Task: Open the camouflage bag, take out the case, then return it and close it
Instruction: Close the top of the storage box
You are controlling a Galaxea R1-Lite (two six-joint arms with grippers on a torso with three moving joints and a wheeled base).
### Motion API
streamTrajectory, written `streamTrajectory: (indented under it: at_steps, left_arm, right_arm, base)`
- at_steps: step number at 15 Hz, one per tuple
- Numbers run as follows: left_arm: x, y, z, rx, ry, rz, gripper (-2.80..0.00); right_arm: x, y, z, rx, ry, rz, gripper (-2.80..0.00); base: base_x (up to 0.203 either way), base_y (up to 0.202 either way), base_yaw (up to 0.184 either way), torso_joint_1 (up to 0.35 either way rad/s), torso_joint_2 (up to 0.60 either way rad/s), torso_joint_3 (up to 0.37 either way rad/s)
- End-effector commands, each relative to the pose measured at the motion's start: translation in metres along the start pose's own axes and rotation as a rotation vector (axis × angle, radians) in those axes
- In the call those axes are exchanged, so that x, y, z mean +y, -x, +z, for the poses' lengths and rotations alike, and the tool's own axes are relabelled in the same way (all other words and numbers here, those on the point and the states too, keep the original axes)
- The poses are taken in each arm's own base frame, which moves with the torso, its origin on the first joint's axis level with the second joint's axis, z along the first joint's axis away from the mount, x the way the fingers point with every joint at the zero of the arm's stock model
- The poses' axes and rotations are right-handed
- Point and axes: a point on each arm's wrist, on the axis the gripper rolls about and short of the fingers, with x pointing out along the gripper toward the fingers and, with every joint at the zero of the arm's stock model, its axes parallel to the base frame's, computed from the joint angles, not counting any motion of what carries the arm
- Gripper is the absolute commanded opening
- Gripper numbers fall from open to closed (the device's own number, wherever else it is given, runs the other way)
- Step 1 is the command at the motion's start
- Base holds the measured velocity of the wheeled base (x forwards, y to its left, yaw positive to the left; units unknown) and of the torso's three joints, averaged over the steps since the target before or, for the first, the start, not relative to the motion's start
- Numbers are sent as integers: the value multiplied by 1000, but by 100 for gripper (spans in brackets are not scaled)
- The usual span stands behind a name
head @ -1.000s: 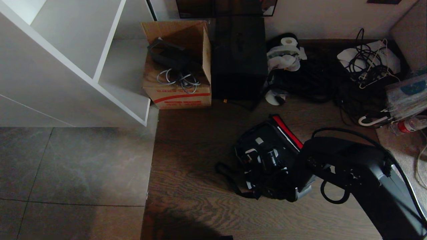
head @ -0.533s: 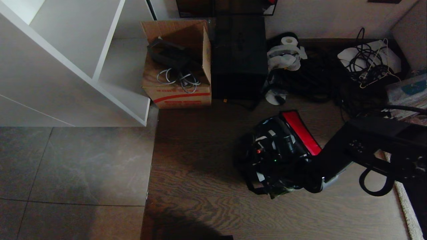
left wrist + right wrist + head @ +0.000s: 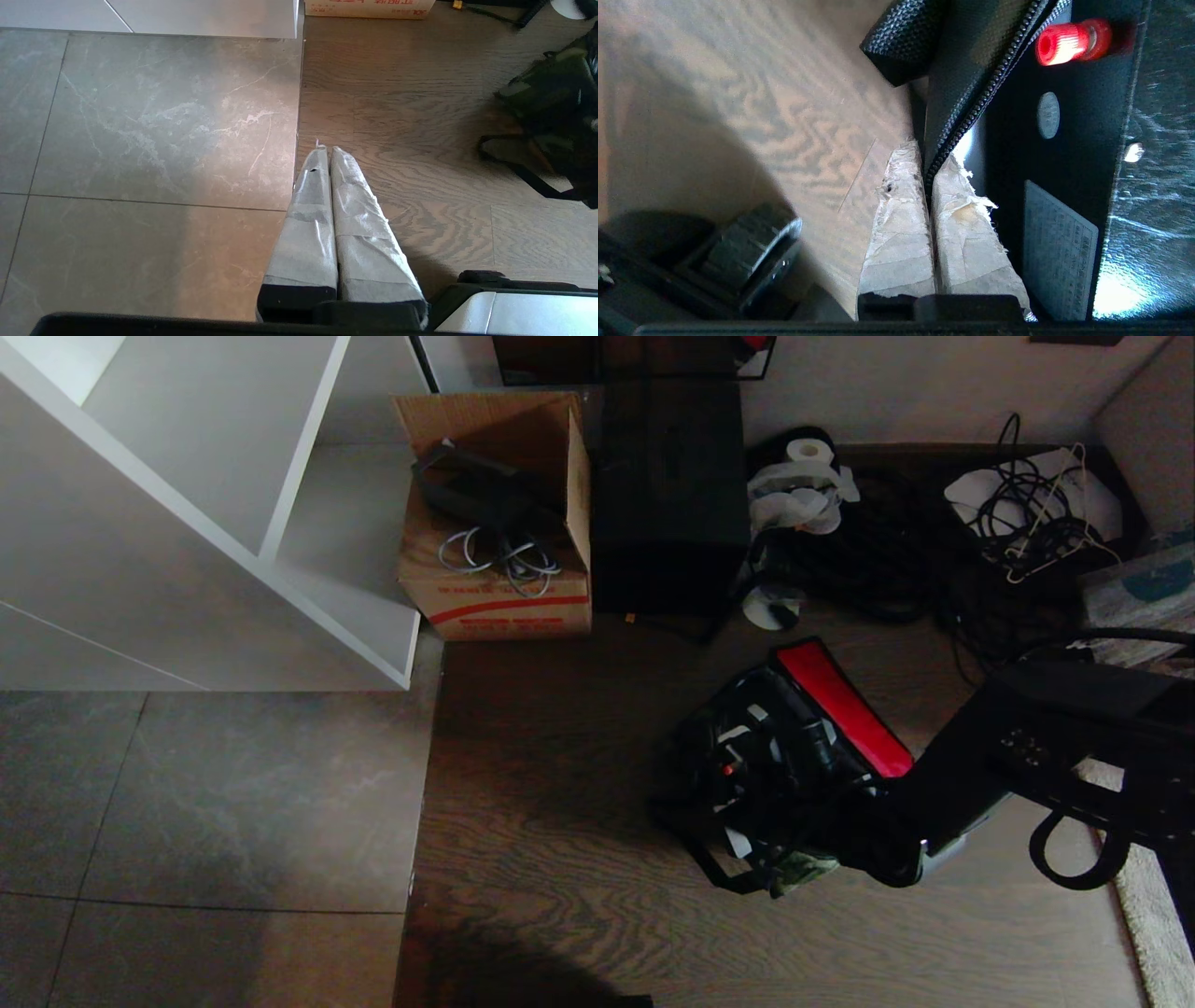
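Right gripper point(image 3: 928, 163), its tape-wrapped fingers point(image 3: 896, 224) pinched on the zippered edge of the boxy black-and-camouflage soft bag point(image 3: 794, 775), which lies open on the brown wood-grain floor point(image 3: 560, 756). Left gripper point(image 3: 331, 154) hangs closed, empty.

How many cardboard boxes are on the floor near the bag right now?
1. The cardboard box stands open beside the white shelf, with the black box on its other side, beyond the camouflage bag. Others may be hidden outside the view.
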Motion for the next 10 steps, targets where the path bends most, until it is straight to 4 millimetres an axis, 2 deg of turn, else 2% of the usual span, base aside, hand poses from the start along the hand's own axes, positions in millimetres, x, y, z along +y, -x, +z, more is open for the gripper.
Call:
streamTrajectory:
  at_steps: [1,3,5,10]
  left_arm:
    - [0,0,0,0,0,0,-280]
    - [0,0,0,-2,0,0,-280]
    - [0,0,0,0,0,0,-280]
    - [0,0,0,0,0,0,-280]
  right_arm:
    - [9,-17,-14,37,19,15,-280]
    - [9,-28,-13,13,20,8,-280]
    - [4,-28,-6,-7,11,0,-280]
    - [1,-36,-7,-28,23,-16,-280]
  base:
    - [0,0,0,0,0,0]
    - [0,0,0,0,0,0]
    - [0,0,0,0,0,0]
    - [0,0,0,0,0,0]
